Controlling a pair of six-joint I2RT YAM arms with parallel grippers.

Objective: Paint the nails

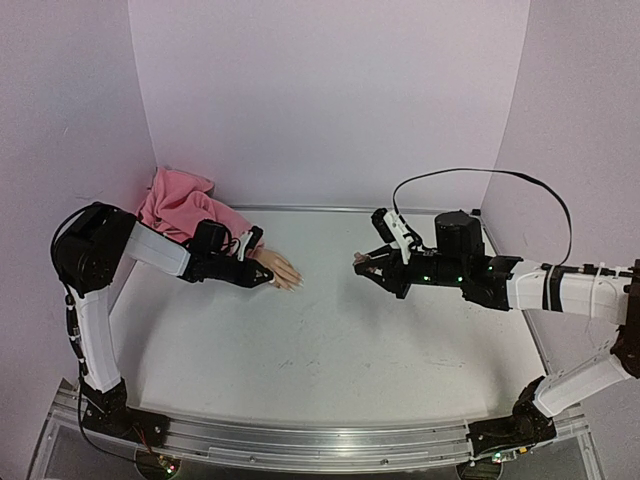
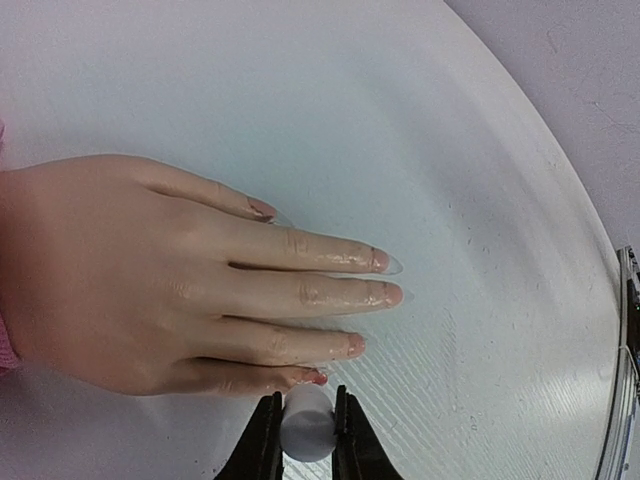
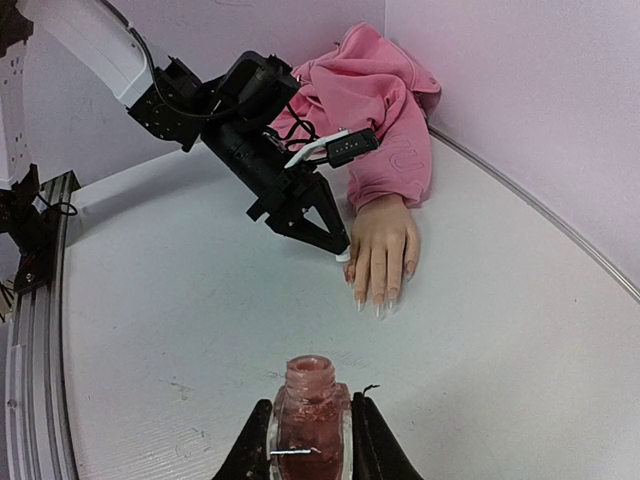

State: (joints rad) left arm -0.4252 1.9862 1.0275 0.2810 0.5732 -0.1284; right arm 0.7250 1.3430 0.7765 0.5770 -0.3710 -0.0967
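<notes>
The flesh-coloured mannequin hand [image 1: 280,270] lies palm down at the table's left, with its pink sleeve [image 1: 180,205] behind it. Its nails are long and pale; the little finger's nail [image 2: 316,377] shows red polish. My left gripper [image 2: 307,425] is shut on the white brush cap [image 2: 307,432], whose end is at that little fingertip. The brush itself is hidden under the cap. My right gripper [image 3: 310,445] is shut on the open, uncapped pinkish polish bottle [image 3: 311,415], held upright to the right of the hand [image 3: 382,245]. In the top view the right gripper [image 1: 362,262] is a hand's width from the fingertips.
Pale walls close the table at the back and both sides. A metal rail [image 1: 300,442] runs along the near edge. A black cable [image 1: 480,173] loops above the right arm. The white tabletop [image 1: 330,350] lies between the arms.
</notes>
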